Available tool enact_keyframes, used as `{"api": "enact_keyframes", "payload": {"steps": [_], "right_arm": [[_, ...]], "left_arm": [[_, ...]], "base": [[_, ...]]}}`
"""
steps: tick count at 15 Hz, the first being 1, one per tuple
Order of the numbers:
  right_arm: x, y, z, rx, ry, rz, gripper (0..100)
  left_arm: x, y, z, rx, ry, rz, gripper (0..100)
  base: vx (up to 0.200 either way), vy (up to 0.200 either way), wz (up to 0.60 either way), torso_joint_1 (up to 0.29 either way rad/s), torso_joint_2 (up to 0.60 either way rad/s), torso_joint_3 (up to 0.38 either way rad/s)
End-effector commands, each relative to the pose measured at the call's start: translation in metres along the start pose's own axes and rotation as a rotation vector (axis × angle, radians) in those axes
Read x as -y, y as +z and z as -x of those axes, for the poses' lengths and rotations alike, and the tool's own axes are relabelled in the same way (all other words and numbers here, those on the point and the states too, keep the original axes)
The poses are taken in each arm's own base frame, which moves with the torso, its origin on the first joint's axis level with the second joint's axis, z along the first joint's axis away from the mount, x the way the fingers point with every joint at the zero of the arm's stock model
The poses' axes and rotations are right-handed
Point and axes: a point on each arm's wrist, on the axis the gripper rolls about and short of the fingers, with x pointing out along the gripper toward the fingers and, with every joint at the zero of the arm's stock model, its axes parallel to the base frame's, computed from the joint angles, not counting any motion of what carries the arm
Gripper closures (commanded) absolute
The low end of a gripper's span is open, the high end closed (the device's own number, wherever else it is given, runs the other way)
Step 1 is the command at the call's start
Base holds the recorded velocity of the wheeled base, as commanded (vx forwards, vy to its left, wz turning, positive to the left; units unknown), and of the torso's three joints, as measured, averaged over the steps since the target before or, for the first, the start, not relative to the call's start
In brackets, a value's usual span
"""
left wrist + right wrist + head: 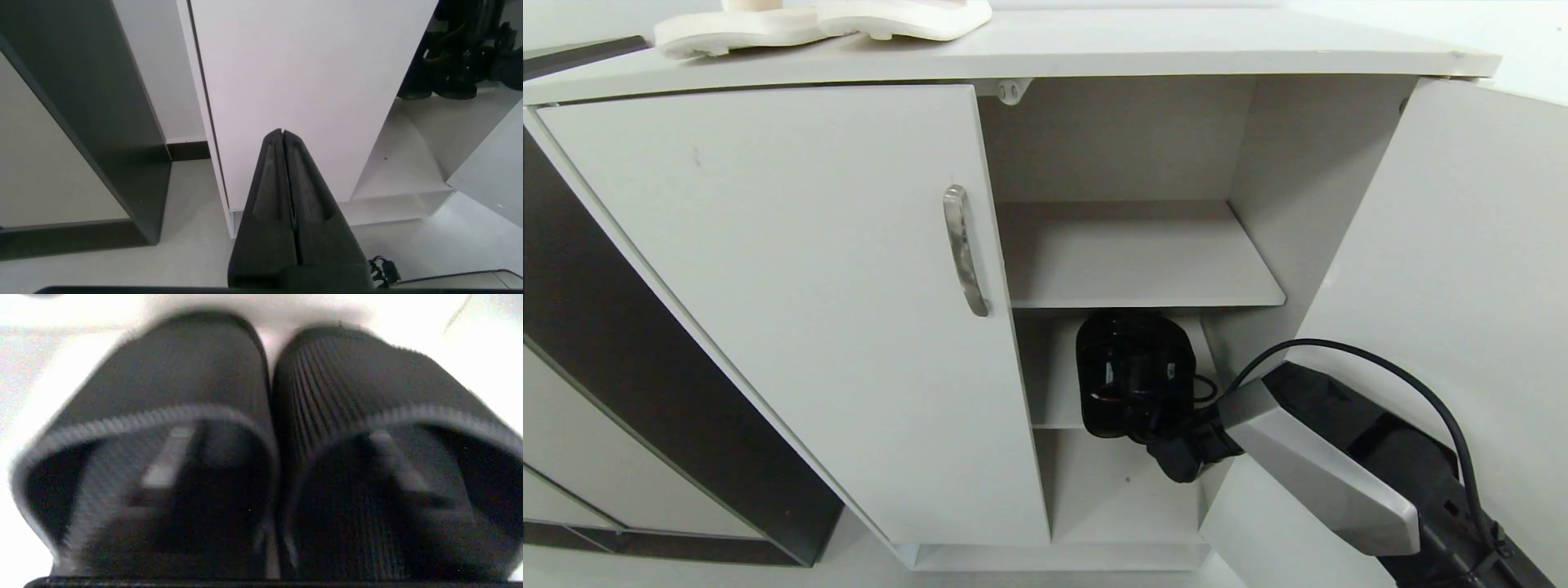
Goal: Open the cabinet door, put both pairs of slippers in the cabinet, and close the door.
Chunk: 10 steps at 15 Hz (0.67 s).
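A pair of black slippers (1134, 371) rests side by side inside the open right half of the white cabinet (1013, 65), on its middle shelf (1054, 412). My right gripper (1168, 441) is letting go of them at the heel end; up close their ribbed uppers (359, 400) face the camera, toes toward the back wall. A pair of white slippers (825, 24) lies on the cabinet top. The right door (1462, 286) is swung wide open and the left door (792, 302) is closed. My left gripper (282, 139) is shut and empty, low in front of the closed left door.
The upper shelf (1135, 261) and the bottom compartment (1119, 490) hold nothing. A metal handle (964, 249) sits on the left door's edge. A dark panel (621, 343) stands to the left of the cabinet. The right arm's cable (1405, 376) loops near the open door.
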Motion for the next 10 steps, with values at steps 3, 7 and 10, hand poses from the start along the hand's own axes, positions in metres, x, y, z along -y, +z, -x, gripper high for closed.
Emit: {"api": "enact_keyframes", "payload": {"steps": [3, 7, 10], "right_arm": [[0.006, 0.008, 0.019, -0.007, 0.012, 0.005, 0], [0.018, 0.024, 0.076, 0.004, 0.032, 0.005, 0], [0.036, 0.02, 0.131, -0.025, 0.09, 0.037, 0]], "left_arm": [[0.0, 0.0, 0.0, -0.001, 0.0, -0.001, 100], [0.0, 0.0, 0.0, -0.001, 0.0, -0.003, 100], [0.0, 0.0, 0.0, -0.001, 0.0, -0.001, 100]], "base": [[0.0, 0.0, 0.0, 0.0, 0.0, 0.0], [0.0, 0.0, 0.0, 0.0, 0.0, 0.0], [0.0, 0.0, 0.0, 0.0, 0.0, 0.0]]}}
